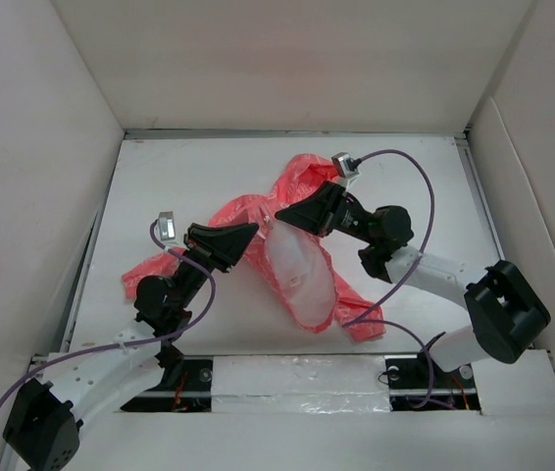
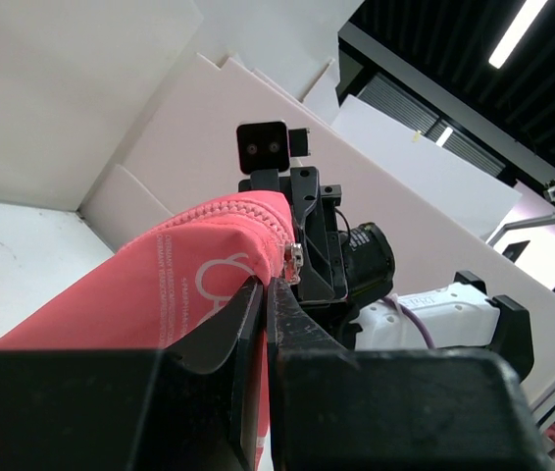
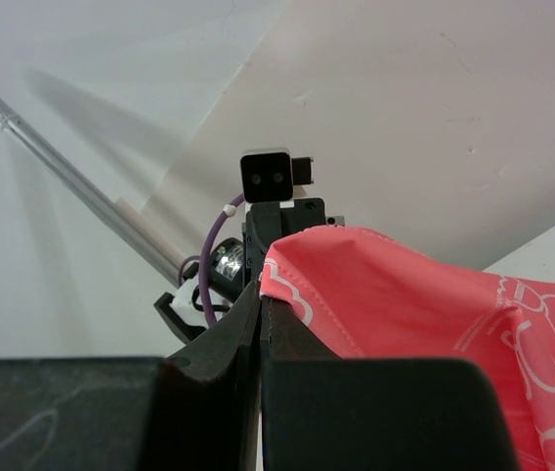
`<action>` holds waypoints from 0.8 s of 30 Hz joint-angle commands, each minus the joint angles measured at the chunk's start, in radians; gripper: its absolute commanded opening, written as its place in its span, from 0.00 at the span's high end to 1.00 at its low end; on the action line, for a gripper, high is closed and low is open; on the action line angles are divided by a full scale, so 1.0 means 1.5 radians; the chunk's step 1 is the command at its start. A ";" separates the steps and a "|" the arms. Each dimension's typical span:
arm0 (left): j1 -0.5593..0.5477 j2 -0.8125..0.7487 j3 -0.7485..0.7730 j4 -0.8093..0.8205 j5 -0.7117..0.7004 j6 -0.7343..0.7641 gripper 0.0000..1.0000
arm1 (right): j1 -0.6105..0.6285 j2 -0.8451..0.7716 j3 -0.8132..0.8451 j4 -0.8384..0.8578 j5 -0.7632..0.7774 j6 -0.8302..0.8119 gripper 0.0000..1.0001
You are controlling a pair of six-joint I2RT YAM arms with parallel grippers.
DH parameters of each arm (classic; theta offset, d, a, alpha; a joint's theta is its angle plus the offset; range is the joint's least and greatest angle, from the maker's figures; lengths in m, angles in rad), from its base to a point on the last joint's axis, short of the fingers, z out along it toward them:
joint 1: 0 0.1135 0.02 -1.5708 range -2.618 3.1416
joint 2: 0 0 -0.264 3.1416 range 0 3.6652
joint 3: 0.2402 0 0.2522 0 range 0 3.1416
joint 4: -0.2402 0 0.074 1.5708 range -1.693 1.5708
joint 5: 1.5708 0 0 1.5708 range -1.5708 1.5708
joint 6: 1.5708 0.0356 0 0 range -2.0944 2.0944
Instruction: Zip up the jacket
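From the top cam, we saw the jacket (image 1: 302, 280) lying mid-table on the white table (image 1: 179, 177), pink w/ its pale inside showing. The left gripper (image 1: 253, 231) and right gripper (image 1: 280, 213) were tip to tip at the jacket's upper edge, just beside each other.

In the left wrist cam, the left gripper was squeezed tight on a pink edge w/ white print. A little metal zip pull (image 2: 294, 257) sat right by its tips. The right arm's cam box (image 2: 263, 145) was just behind.

In the right wrist cam, the right gripper was pinched tight on a stitched pink edge. The cloth spread off to the right.
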 commanded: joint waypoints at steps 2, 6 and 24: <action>-0.002 -0.002 0.001 0.089 0.018 -0.010 1.00 | 0.010 -0.011 -0.002 0.116 0.009 -0.015 1.00; -0.002 -0.002 -0.001 0.096 0.016 -0.013 1.00 | 0.010 -0.015 -0.002 0.113 0.009 -0.017 1.00; -0.002 -0.002 0.000 0.089 0.006 -0.017 1.00 | 0.017 -0.019 -0.012 0.115 0.007 -0.021 1.00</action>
